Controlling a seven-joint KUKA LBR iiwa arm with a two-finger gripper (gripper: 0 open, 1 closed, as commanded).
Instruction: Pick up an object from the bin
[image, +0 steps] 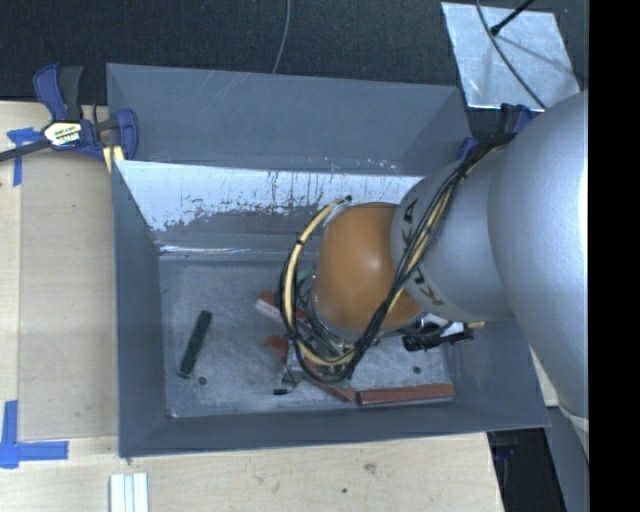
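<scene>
Camera view: grey metal bin (140, 300) seen from above. Robot arm (500, 240) enters from right, with orange wrist cover (360, 265) and looped cables over bin's middle. Arm's lower end (290, 375) sits low near front of floor; spread or pressed together, cannot tell. Small red pieces (276, 345) just left of it. Reddish-brown bar (405, 396) along front wall, right. Dark green stick (195, 343) well apart, left.

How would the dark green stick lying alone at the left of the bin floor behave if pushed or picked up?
The dark green stick looks straight and flat-sided, so probably stiff and likelier to slide or pivot than roll. It is slim, so likely light. Lying flat on the bin floor, it may need gripping across its narrow width.
</scene>
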